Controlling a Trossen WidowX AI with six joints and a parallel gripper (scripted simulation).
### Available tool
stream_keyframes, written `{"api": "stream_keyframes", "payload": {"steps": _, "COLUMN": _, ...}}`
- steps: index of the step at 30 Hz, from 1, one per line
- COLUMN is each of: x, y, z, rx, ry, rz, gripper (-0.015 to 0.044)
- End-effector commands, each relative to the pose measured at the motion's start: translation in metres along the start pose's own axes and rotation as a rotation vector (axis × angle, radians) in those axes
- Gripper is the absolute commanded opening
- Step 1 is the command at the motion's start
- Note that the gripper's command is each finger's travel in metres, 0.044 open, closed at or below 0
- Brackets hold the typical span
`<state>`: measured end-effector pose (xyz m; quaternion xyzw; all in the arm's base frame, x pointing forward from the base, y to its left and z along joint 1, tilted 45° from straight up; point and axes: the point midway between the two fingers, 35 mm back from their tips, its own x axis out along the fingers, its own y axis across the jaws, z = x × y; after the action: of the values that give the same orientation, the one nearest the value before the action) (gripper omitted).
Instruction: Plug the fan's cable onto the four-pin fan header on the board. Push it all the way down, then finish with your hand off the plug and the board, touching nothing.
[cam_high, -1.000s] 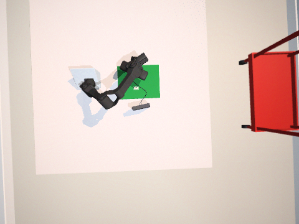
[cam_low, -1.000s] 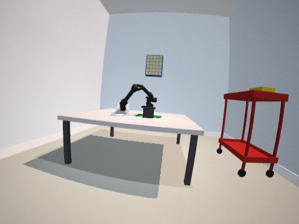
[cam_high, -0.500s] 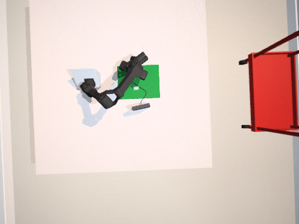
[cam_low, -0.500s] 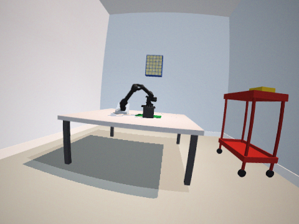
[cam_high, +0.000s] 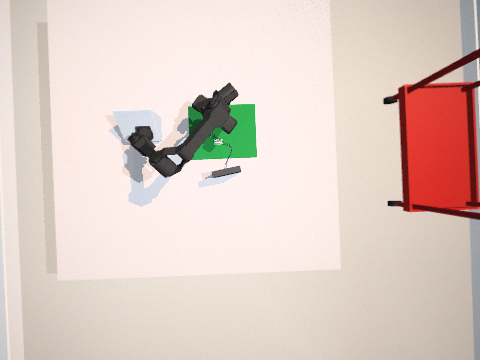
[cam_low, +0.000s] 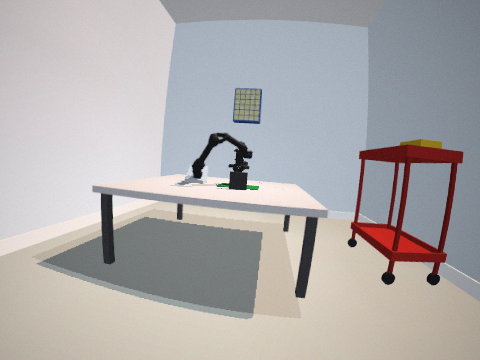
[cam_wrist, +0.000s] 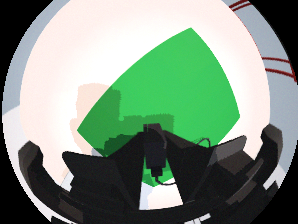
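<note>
The green board (cam_high: 245, 131) (cam_wrist: 175, 85) lies flat on the table. The small white fan header (cam_high: 218, 142) shows on it in the top view; I cannot make it out in the wrist view. My gripper (cam_wrist: 154, 136) points down over the board and is shut on the dark cable plug (cam_wrist: 155, 151). A thin cable (cam_high: 231, 151) runs from near the gripper to the dark fan (cam_high: 226, 172) (cam_low: 238, 181), which stands on edge beside the board. The arm hides the fingertips in the top view, and the fan hides them in the exterior view. The plug's lower end and its height above the board cannot be told.
The arm's pale base block (cam_high: 131, 120) stands on the table (cam_high: 280, 215) (cam_low: 210, 198), left of the board in the top view. A red cart (cam_high: 440, 150) (cam_low: 411, 154) stands on the floor to the right, beyond the table's edge.
</note>
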<state>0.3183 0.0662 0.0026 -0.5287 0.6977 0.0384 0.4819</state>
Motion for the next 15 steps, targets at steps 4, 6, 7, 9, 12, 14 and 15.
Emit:
{"api": "stream_keyframes", "payload": {"steps": 4, "x": -0.002, "y": -0.017, "z": -0.017, "rx": 0.229, "ry": -0.002, "rz": -0.003, "gripper": 0.0}}
{"api": "stream_keyframes", "payload": {"steps": 6, "x": -0.002, "y": -0.021, "z": -0.022, "rx": 0.299, "ry": -0.002, "rz": -0.004, "gripper": 0.0}}
{"api": "stream_keyframes", "payload": {"steps": 7, "x": -0.002, "y": -0.023, "z": -0.025, "rx": 0.333, "ry": -0.002, "rz": -0.004, "gripper": 0.0}}
{"api": "stream_keyframes", "payload": {"steps": 9, "x": -0.002, "y": -0.028, "z": -0.03, "rx": 0.403, "ry": -0.001, "rz": -0.004, "gripper": 0.0}}
{"api": "stream_keyframes", "payload": {"steps": 12, "x": -0.001, "y": -0.034, "z": -0.038, "rx": 0.507, "ry": -0.001, "rz": -0.005, "gripper": 0.0}}
{"api": "stream_keyframes", "payload": {"steps": 14, "x": -0.001, "y": -0.038, "z": -0.043, "rx": 0.576, "ry": -0.001, "rz": -0.005, "gripper": 0.0}}
{"api": "stream_keyframes", "payload": {"steps": 15, "x": -0.001, "y": -0.04, "z": -0.046, "rx": 0.611, "ry": -0.001, "rz": -0.005, "gripper": 0.0}}
